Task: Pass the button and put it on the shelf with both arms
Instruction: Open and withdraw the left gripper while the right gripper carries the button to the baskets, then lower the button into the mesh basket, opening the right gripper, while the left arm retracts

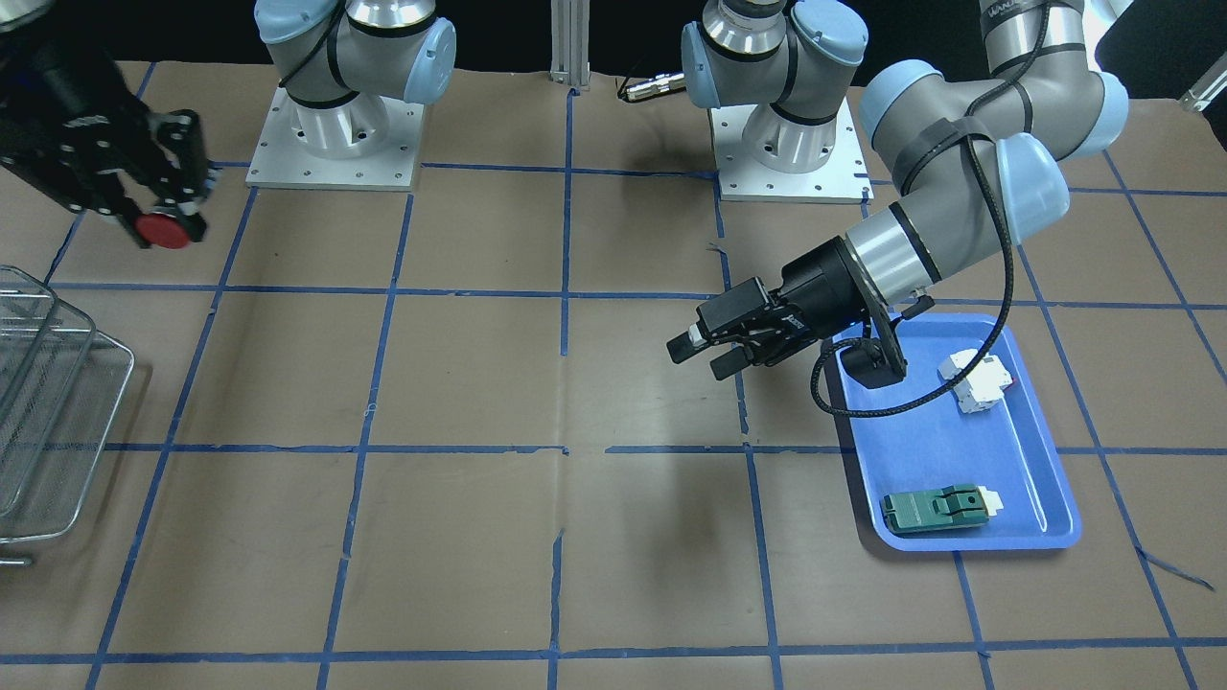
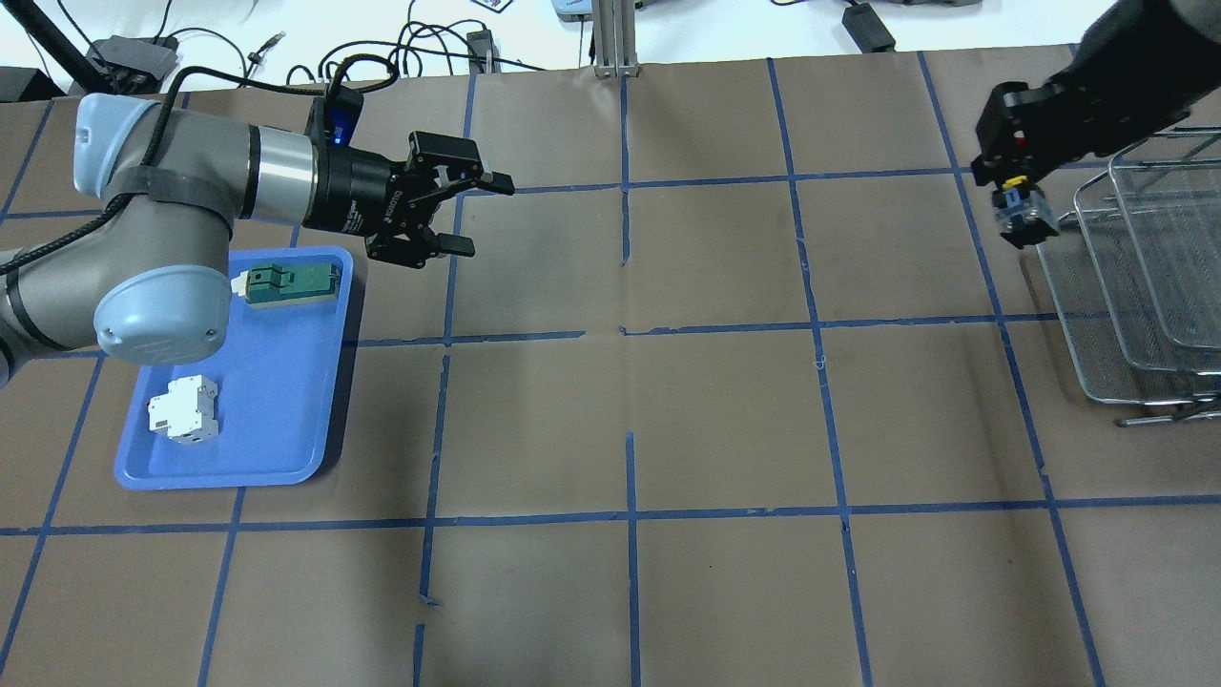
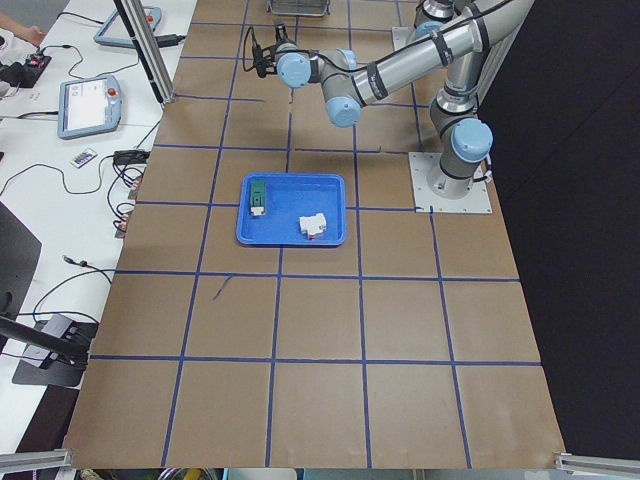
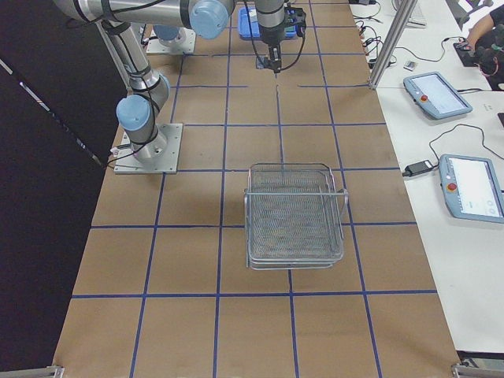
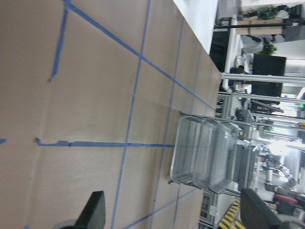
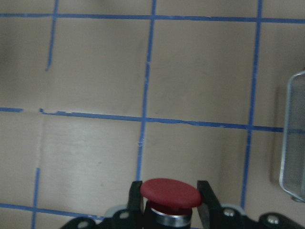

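My right gripper (image 1: 173, 225) is shut on the button (image 1: 165, 231), whose red cap faces sideways. It hangs above the table, just beside the shelf's (image 1: 48, 422) near corner. From overhead the button's blue-and-yellow back end (image 2: 1021, 215) shows below the right gripper (image 2: 1019, 205), next to the wire-mesh shelf (image 2: 1135, 277). In the right wrist view the red cap (image 6: 170, 193) sits between the fingers, with the shelf's rim (image 6: 293, 138) at the right edge. My left gripper (image 2: 491, 218) is open and empty, in the air beside the blue tray, far from the button.
The blue tray (image 2: 277, 382) at my left holds a white breaker block (image 2: 183, 410) and a flat green switch (image 2: 291, 283). The table is brown paper with a blue tape grid. The left wrist view shows the shelf (image 5: 205, 152) far off.
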Action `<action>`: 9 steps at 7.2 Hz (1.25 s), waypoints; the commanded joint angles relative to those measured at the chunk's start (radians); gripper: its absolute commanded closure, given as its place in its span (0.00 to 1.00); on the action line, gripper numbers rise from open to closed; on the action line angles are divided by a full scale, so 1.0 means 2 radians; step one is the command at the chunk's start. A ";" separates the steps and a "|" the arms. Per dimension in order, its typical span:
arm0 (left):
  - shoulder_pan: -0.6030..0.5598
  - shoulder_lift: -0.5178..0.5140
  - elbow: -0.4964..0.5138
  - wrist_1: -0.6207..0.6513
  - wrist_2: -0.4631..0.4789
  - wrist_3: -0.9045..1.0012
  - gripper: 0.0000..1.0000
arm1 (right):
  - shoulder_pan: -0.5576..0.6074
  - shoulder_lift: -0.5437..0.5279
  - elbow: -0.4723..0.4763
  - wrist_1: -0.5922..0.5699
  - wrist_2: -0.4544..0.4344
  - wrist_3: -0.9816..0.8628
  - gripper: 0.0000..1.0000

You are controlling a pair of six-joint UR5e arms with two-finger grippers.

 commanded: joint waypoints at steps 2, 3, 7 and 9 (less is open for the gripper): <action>-0.019 0.026 0.085 -0.147 0.273 0.011 0.00 | -0.109 0.007 0.001 -0.002 -0.089 -0.111 0.75; -0.041 0.017 0.156 -0.217 0.346 0.011 0.00 | -0.115 0.034 0.000 -0.005 -0.089 -0.102 0.76; -0.072 0.032 0.246 -0.350 0.387 0.009 0.00 | -0.149 0.168 -0.023 -0.096 -0.125 -0.118 0.78; -0.067 0.037 0.233 -0.347 0.386 0.052 0.00 | -0.149 0.189 -0.032 -0.093 -0.152 -0.118 0.75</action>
